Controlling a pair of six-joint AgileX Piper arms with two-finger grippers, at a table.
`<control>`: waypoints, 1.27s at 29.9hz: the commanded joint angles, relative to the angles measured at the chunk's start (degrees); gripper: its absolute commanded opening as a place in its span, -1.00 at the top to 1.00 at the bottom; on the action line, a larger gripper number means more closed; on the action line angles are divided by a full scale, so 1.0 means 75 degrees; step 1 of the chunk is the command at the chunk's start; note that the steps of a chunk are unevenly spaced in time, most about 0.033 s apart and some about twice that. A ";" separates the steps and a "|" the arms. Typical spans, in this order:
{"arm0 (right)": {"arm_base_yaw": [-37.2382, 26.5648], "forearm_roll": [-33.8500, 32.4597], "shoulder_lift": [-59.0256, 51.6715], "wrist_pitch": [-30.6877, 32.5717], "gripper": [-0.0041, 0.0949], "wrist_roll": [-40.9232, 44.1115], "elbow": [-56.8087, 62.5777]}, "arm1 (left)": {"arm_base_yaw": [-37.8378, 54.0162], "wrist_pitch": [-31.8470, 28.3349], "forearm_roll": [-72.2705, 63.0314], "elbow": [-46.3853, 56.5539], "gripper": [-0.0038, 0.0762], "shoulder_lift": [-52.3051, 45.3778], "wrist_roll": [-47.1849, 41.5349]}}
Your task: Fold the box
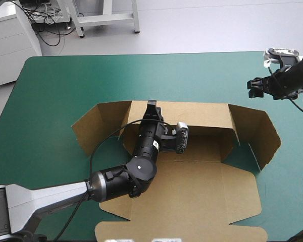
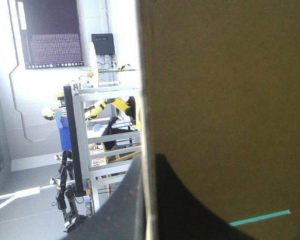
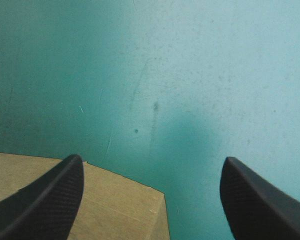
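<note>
The left gripper [image 1: 151, 107] clamps the far wall of the brown box [image 1: 192, 186]; the right gripper [image 1: 253, 88], fingers apart, hovers at two o'clock.

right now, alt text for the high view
The left fingers pinch the raised far wall of the brown box on the teal-green table. The right fingers hang open over the table's far right corner, off the box.

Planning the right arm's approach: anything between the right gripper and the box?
Nothing visible. The right gripper hangs open over bare teal-green cover, with a corner of the box right beside it. The left gripper holds the box elsewhere, not in between.
</note>
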 commanded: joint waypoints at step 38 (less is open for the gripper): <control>-0.0056 0.1859 -0.4187 -0.2188 -0.49 -0.3352 0.5668 | -0.0075 -0.0065 0.0283 -0.0133 0.98 -0.0281 -0.0293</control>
